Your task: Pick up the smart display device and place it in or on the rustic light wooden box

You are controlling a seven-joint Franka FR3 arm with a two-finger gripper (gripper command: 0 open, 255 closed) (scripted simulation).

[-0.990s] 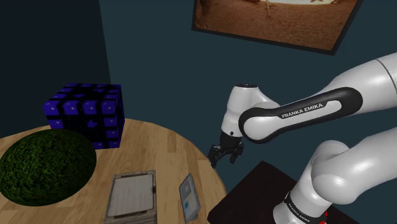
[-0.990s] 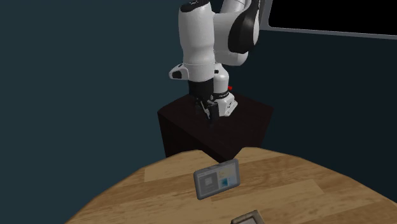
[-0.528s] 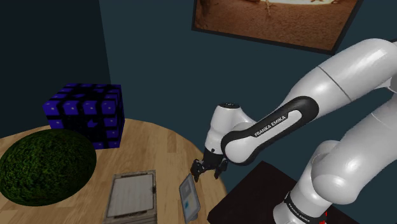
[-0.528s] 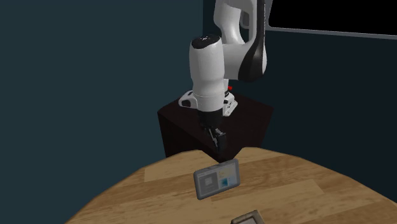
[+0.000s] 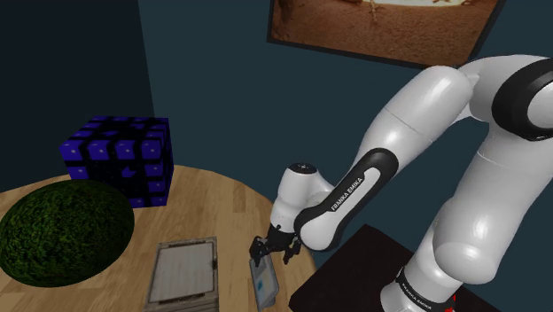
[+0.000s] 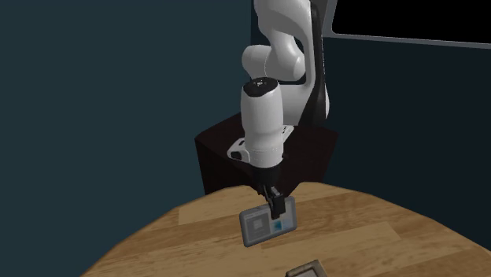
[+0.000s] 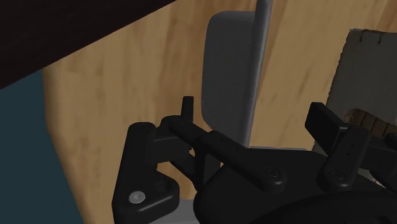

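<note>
The screen (image 5: 264,285) stands propped near the worktop (image 5: 221,199) edge, just beside the shallow box (image 5: 188,242). The claw (image 5: 270,256) hangs open around its top edge, fingers (image 7: 186,109) apart, not touching. It looks light, stiff, slick and breakable; I'd pinch its thin top edge.

One display (image 5: 264,286), one box (image 5: 184,273), one green mound (image 5: 62,232), one cube (image 5: 120,159)

Shoulder cam beside stand (image 5: 354,279), down over table (image 5: 213,199), 2nd ext opposite, facing arm (image 6: 263,118), wrist cam close
</note>
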